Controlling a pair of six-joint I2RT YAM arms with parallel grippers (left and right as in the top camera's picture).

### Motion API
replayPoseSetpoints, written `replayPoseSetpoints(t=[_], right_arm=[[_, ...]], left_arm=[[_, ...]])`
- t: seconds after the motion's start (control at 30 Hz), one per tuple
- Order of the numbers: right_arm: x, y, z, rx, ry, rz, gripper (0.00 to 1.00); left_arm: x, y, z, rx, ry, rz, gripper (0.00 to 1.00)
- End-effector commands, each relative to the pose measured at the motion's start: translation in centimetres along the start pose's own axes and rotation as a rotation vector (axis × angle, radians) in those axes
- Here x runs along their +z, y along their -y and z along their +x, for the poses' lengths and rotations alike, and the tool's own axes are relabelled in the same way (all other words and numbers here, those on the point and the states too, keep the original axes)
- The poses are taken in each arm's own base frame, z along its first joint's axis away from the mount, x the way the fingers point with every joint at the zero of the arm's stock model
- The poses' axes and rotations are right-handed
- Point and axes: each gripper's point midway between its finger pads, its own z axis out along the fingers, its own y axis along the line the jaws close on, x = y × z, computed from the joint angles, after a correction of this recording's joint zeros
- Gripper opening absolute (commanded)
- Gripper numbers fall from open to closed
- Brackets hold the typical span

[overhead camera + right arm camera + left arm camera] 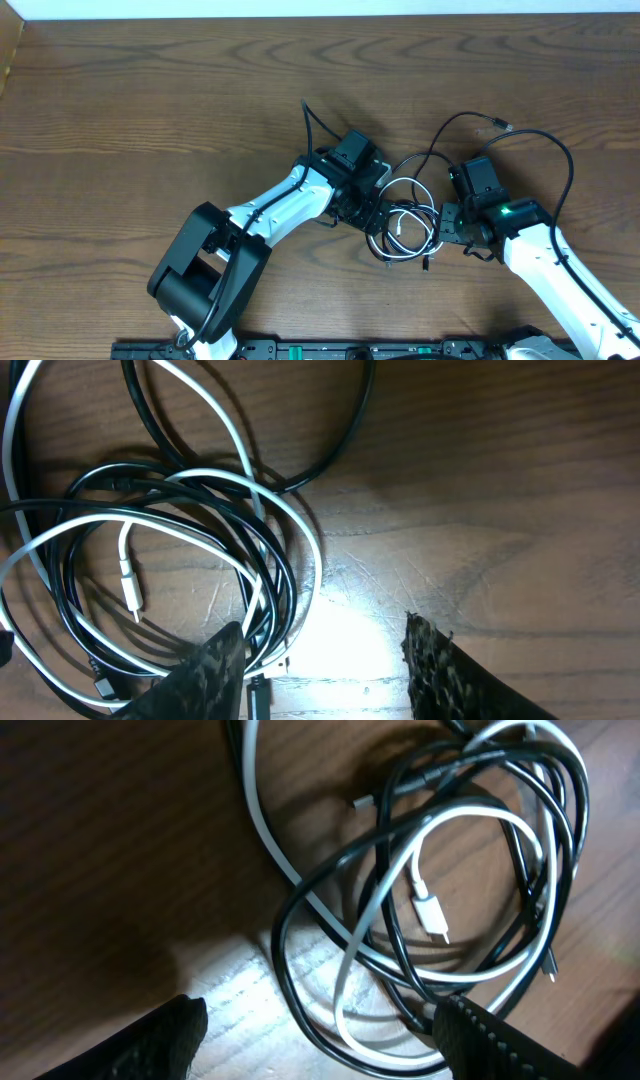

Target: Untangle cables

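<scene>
The left gripper (325,1045) is spread wide just above the table (150,100), and its two fingertips straddle the near arc of the tangle, where the black cord (279,965) and the white cord (258,820) run crosswise through the gap. The right gripper (320,660) is only about half open, and it stands mostly over bare wood, with only the rim of the coil by its left fingertip. In the overhead view the heap lies between the two wrists, to the right of the left one and to the left of the right one, so the left arm looks the better placed to pinch. The coil is roughly round, the cords wound through each other several times, and the white plug (430,915) lies loose inside. One black strand leads away far and right. The wrists crowd close, leaving little room to pull apart.
</scene>
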Motion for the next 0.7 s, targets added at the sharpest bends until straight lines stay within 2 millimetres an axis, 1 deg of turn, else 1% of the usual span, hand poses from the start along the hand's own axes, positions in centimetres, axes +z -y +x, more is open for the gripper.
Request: replayPoseSetpoints(t=[0.0, 0.1, 0.23, 0.4, 0.53, 0.57, 0.6, 0.67], right_arm=[[-0.2, 0.1, -0.4, 0.017, 0.015, 0.008, 0.49], [-0.2, 0.1, -0.4, 0.017, 0.015, 0.008, 0.49], [-0.2, 0.1, -0.4, 0.017, 0.015, 0.008, 0.48], [-0.2, 0.1, -0.3, 0.017, 0.011, 0.008, 0.49], [-0.2, 0.1, -0.3, 0.017, 0.01, 0.007, 0.49], [-0.2, 0.1, -0.3, 0.017, 0.01, 0.007, 0.49], [-0.2, 0.1, -0.3, 0.017, 0.01, 0.007, 0.49], [-0.2, 0.1, -0.3, 0.017, 0.009, 0.007, 0.49]], left_arm=[[0.7, -1.0, 0.4, 0.004, -0.01, -0.039, 0.78], [0.9, -0.8, 0.6, 0.01, -0.017, -0.038, 0.78], [1.6, 0.2, 1.1, 0.045, -0.022, -0.037, 0.78], [1.9, -0.2, 1.3, 0.066, -0.023, -0.098, 0.78], [1.9, -0.2, 1.3, 0.068, -0.023, -0.103, 0.76], [1.9, -0.2, 1.3, 0.068, -0.024, -0.103, 0.69], [1.9, -0.2, 1.3, 0.068, -0.024, -0.103, 0.64], [1.9, -0.2, 1.4, 0.067, -0.027, -0.103, 0.48]])
